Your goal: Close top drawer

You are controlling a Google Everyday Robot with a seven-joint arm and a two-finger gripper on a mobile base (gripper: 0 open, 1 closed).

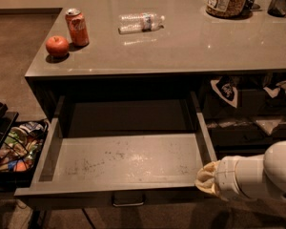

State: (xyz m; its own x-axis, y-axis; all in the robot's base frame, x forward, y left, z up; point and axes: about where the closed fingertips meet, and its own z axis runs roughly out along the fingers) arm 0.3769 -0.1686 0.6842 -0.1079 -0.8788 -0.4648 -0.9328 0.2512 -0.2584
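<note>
While the top drawer (pixel 124 161) stands pulled out beneath the counter (pixel 190 42), the gripper (pixel 206 179) sits at its front right corner; whether it holds anything cannot be told.

Top drawer (pixel 124 160) open — gripper (pixel 206 178) at corner.

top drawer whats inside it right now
The top drawer shows only its bare, speckled, scuffed floor, with no items visible. Its rear sits in shadow under the countertop, so that strip is unclear. The tool is at the drawer's front right corner.
</note>
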